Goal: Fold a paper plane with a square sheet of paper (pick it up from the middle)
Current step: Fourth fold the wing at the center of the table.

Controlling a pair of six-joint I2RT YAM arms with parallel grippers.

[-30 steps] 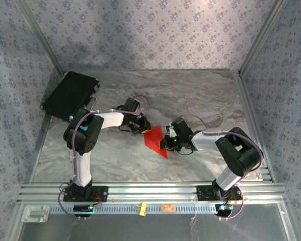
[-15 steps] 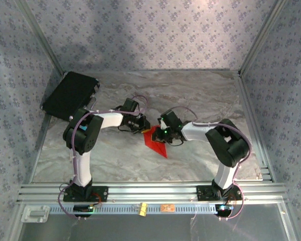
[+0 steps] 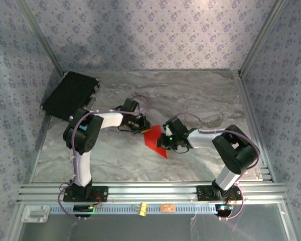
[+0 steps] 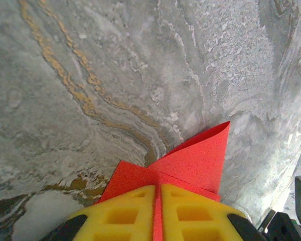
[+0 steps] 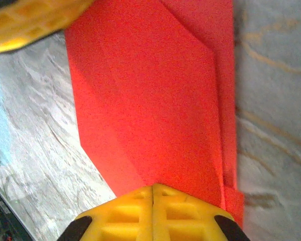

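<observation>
The square sheet of paper, bright red, lies mid-table folded into a pointed wedge with layered flaps, its tip toward the near right. My left gripper is at its far-left end. In the left wrist view the yellow fingers are shut with a ridge of the red paper pinched between them, and my left gripper is low over the marble. My right gripper is at the paper's right side. Seen from the right wrist, my right gripper is shut, tips together on top of the paper.
A black rectangular case lies at the back left corner. Aluminium rails run along the near edge, with a small orange tag below them. Patterned walls enclose the marble table on three sides.
My right gripper swung left and farther back over the paper, then came back a little toward the near right. The left gripper and the paper stayed in place.
</observation>
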